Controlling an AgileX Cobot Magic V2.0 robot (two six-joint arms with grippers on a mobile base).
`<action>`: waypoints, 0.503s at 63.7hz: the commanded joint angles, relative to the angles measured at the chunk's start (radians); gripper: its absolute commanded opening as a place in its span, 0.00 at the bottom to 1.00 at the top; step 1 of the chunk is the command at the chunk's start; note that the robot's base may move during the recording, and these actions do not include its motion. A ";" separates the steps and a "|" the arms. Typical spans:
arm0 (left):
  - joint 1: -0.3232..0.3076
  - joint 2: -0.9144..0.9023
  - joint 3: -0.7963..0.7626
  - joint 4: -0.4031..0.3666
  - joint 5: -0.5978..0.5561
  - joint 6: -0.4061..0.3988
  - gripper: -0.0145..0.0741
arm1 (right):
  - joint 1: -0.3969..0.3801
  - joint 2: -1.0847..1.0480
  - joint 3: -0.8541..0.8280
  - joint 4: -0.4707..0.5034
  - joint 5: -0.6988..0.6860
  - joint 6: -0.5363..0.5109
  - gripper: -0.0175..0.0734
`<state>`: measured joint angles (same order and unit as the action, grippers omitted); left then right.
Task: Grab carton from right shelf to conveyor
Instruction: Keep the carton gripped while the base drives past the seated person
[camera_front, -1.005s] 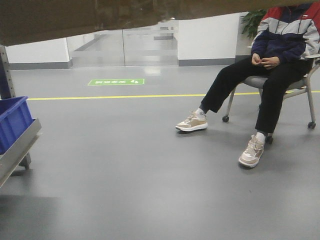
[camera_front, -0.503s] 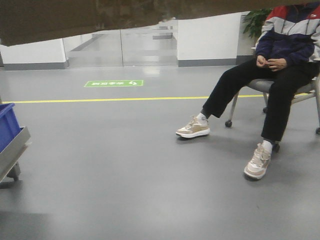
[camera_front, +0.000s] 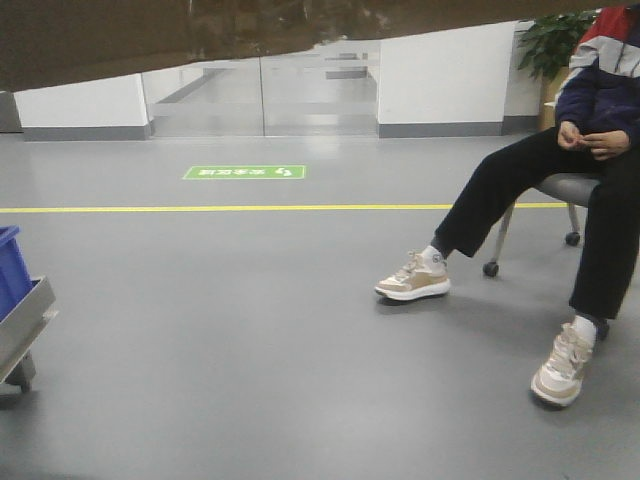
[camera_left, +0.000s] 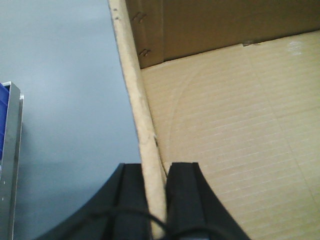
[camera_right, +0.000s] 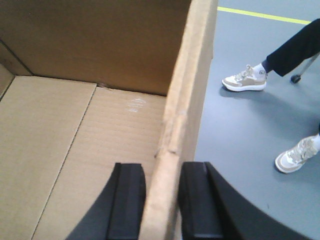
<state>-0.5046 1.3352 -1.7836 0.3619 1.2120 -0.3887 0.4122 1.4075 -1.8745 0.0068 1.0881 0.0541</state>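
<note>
Mid-carry, left gripper (camera_left: 157, 172) and right gripper (camera_right: 161, 175) each clamp a wall of the big brown corrugated cardboard carton (camera_left: 240, 125), aloft off the steel-railed blue-bin shelf (camera_front: 22, 318); next, probably steady travel to the unseen conveyor.

right shelf (camera_front: 25, 315) slid toward left edge | seated person (camera_front: 590, 160) shifted right, nearer

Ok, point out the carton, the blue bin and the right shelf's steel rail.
carton (camera_right: 75, 125): right wrist view, inside floor panel.
blue bin (camera_front: 8, 270): front view, side wall.
right shelf (camera_front: 25, 318): front view, steel front rail.
</note>
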 joint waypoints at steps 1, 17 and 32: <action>-0.008 -0.010 -0.003 -0.008 -0.006 0.011 0.15 | 0.001 -0.012 -0.007 -0.021 -0.083 0.005 0.12; -0.008 -0.010 -0.003 -0.002 -0.006 0.011 0.15 | 0.001 -0.012 -0.007 -0.021 -0.083 0.005 0.12; -0.008 -0.010 -0.003 0.000 -0.006 0.011 0.15 | 0.001 -0.012 -0.007 -0.021 -0.083 0.005 0.12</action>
<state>-0.5046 1.3352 -1.7836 0.3686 1.2120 -0.3887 0.4122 1.4075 -1.8745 0.0068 1.0845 0.0541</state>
